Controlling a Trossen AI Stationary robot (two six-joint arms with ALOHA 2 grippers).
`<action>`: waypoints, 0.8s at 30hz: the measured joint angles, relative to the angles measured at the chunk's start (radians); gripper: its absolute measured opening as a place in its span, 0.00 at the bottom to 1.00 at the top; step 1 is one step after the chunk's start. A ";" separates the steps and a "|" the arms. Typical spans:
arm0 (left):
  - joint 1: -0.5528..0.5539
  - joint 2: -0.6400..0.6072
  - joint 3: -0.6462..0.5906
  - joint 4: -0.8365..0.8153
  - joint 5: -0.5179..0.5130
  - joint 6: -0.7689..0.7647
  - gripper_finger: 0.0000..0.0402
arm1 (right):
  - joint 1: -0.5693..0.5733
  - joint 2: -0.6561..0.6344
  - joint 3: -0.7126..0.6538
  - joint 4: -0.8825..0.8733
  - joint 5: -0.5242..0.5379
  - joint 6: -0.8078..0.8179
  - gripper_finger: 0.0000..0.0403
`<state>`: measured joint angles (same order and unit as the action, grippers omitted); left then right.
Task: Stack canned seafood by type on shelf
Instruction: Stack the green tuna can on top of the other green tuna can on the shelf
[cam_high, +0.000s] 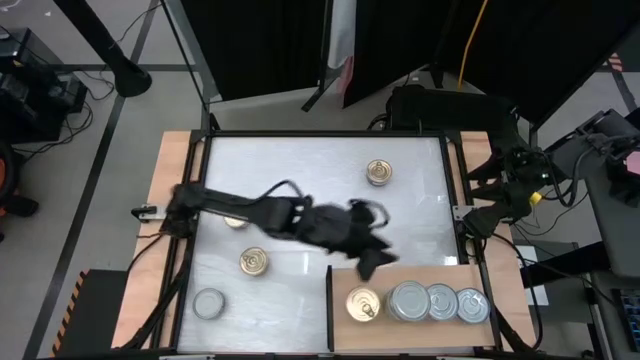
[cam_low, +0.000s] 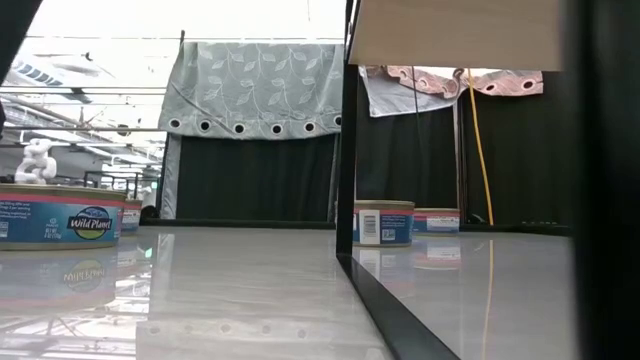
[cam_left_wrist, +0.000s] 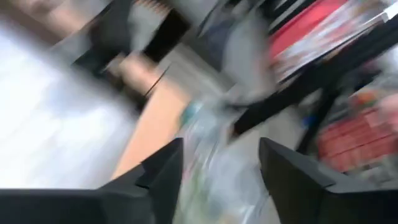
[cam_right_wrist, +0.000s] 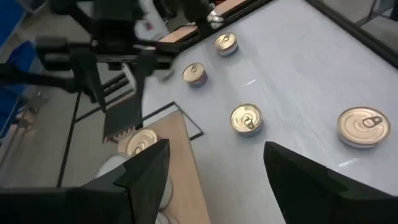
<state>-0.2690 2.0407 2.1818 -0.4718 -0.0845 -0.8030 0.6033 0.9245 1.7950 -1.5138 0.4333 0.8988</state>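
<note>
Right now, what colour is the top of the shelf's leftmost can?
Gold can, clearest in the high view.

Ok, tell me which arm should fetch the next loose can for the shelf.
Left, probably. The left gripper hangs at the shelf edge, its fingers empty, with a gold-top can close behind its arm. The right gripper waits at the table's right rim, farther from the loose cans.

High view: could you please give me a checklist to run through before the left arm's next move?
1. Left gripper fingers apart above the shelf edge: ok.
2. Shelf row sorted, gold-top can beside three silver-top cans: ok.
3. Loose gold-top can unobstructed on the table: ok.
4. Half-hidden can under the left arm, type: gold-top.
5. Right gripper off at the table's right side: ok.
</note>
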 joint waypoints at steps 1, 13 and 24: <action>-0.015 -0.023 0.000 -0.096 -0.034 -0.002 0.48 | 0.000 0.006 0.000 0.002 0.027 0.011 0.62; -0.266 -0.160 -0.002 -0.929 -0.256 -0.635 0.07 | -0.050 0.115 -0.210 0.114 0.103 -0.057 0.43; -0.403 -0.158 -0.118 -1.004 -0.288 -0.941 0.02 | -0.556 0.170 -0.298 0.254 -0.188 -0.389 0.02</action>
<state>-0.6720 1.8828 2.0635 -1.4757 -0.3729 -1.7437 0.0470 1.0949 1.4967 -1.2602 0.2457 0.5096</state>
